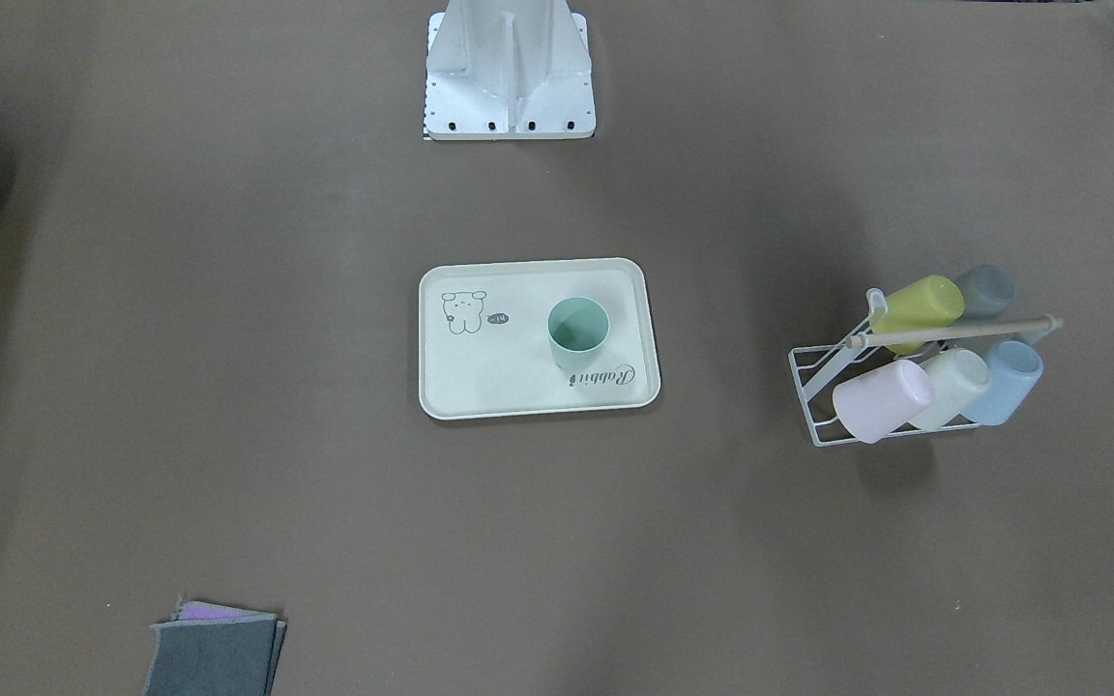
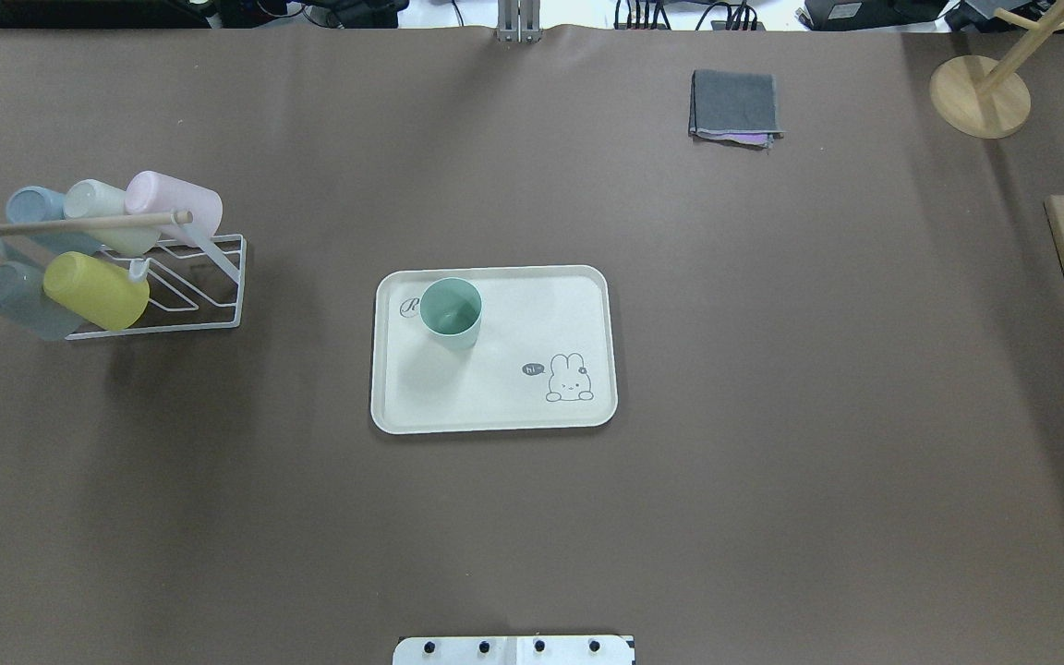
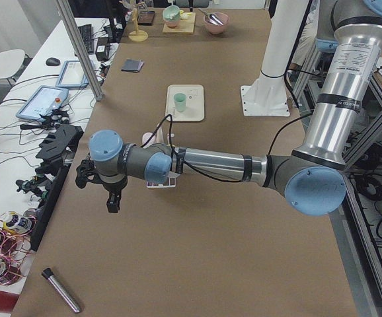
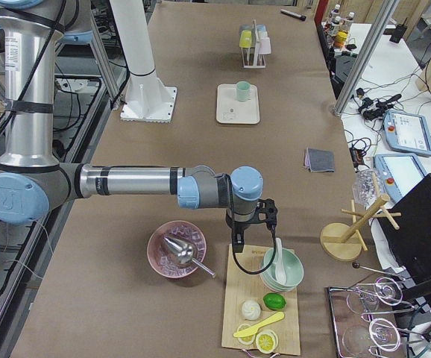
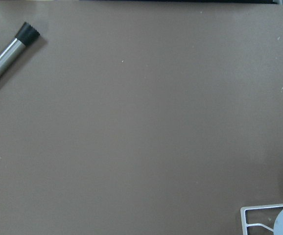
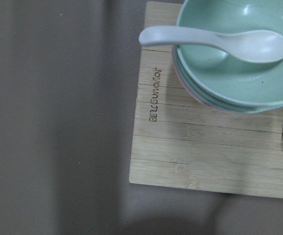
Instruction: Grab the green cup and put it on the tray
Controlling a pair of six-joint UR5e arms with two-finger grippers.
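Observation:
The green cup (image 2: 451, 309) stands upright on the cream tray (image 2: 513, 323), in its corner by the script, and nothing touches it. It also shows in the front view (image 1: 577, 329) on the tray (image 1: 499, 377), and in both side views (image 3: 180, 102) (image 4: 242, 90). My left gripper (image 3: 112, 198) hangs over bare table at the left end, beyond the cup rack. My right gripper (image 4: 238, 239) hangs over the wooden board's edge at the right end. Both show only in the side views, so I cannot tell whether they are open or shut.
A white wire rack (image 2: 209, 286) with several pastel cups lies left of the tray. A folded grey cloth (image 2: 735, 106) lies at the far side. A wooden board (image 6: 190, 147) holds stacked bowls (image 6: 239, 83) and a spoon. A metal tube (image 5: 4, 58) lies near the left gripper.

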